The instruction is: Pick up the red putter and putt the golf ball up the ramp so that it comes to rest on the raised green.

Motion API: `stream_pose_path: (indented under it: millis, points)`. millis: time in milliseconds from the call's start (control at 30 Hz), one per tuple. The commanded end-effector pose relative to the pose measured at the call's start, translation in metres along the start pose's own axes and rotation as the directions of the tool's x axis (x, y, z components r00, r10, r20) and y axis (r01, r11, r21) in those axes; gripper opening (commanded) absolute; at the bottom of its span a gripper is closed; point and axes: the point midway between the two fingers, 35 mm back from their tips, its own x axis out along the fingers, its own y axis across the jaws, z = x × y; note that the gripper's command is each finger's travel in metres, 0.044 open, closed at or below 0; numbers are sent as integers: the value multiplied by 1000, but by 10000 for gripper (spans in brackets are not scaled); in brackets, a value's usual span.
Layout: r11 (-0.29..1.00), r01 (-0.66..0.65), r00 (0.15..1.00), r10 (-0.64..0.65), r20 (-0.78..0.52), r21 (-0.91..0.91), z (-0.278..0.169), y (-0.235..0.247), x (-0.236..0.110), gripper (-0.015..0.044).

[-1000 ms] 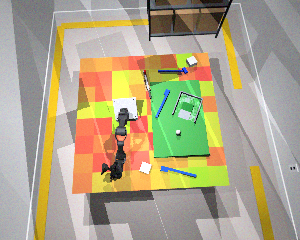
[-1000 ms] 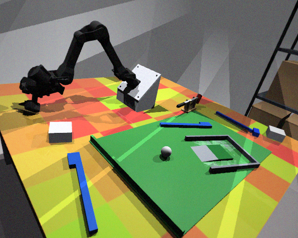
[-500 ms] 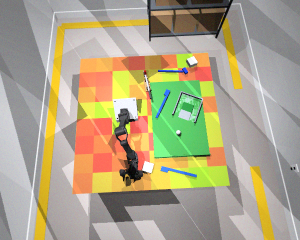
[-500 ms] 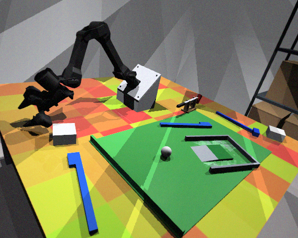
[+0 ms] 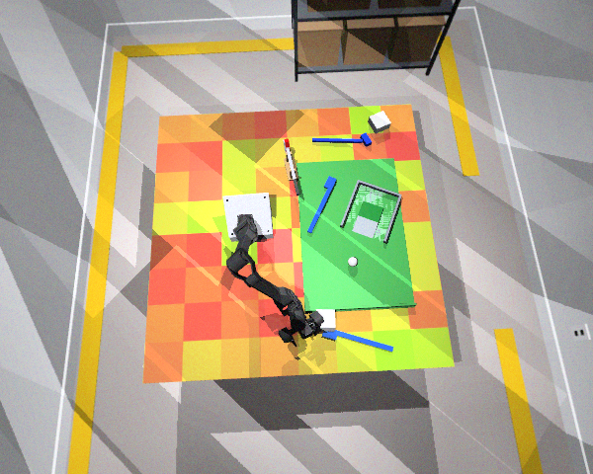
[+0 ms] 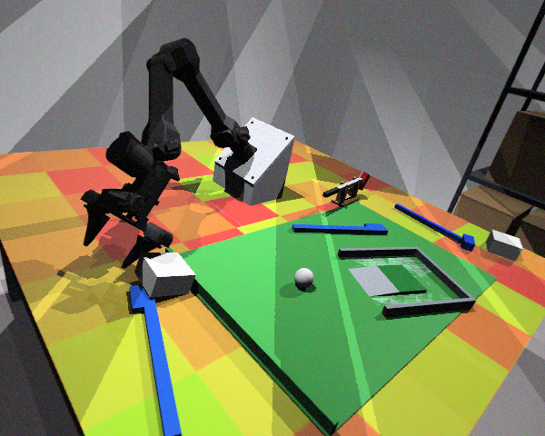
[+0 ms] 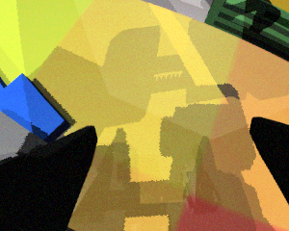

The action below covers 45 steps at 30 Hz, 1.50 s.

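Note:
The red putter [image 5: 290,162] [image 6: 343,188] rests on a small stand at the far left edge of the green mat [image 5: 337,290] [image 6: 287,338]. The white golf ball [image 5: 352,261] [image 6: 303,276] sits on the mat in front of the grey ramp [image 5: 364,226] [image 6: 371,280]. The ramp leads up to the raised green [image 5: 373,209] [image 6: 406,277], which lies inside a grey frame [image 5: 392,216] [image 6: 428,307]. My gripper [image 5: 297,334] [image 6: 113,239] [image 7: 171,129] is open and empty. It hangs low over the checkered tabletop beside a white block [image 5: 328,319] [image 6: 167,274], far from the red putter.
A blue putter [image 5: 358,340] [image 6: 155,347] [image 7: 25,106] lies by the white block. A second blue putter [image 5: 321,203] [image 6: 338,228] lies on the green mat. A third [image 5: 340,139] [image 6: 432,226] lies near another white block [image 5: 380,120] [image 6: 503,243]. A shelf [image 5: 368,36] stands behind.

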Motion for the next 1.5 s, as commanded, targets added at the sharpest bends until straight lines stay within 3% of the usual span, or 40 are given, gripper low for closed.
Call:
stream_pose_path:
  millis: [0,167,400,833,1133,1467]
  points:
    - [979,-180,984,180,-10,-94,1,70,-19,440]
    - [924,-333,942,336,-19,-185,3,134,-49,440]
    - [764,-535,843,508,-175,-360,-41,222,-93,440]
    - [235,-751,598,637,-486,-617,-141,335,-223,440]
    - [-237,-695,456,585,-671,-679,-221,361,-329,440]
    - [-721,-405,420,400,-815,-562,-317,333,-434,440]
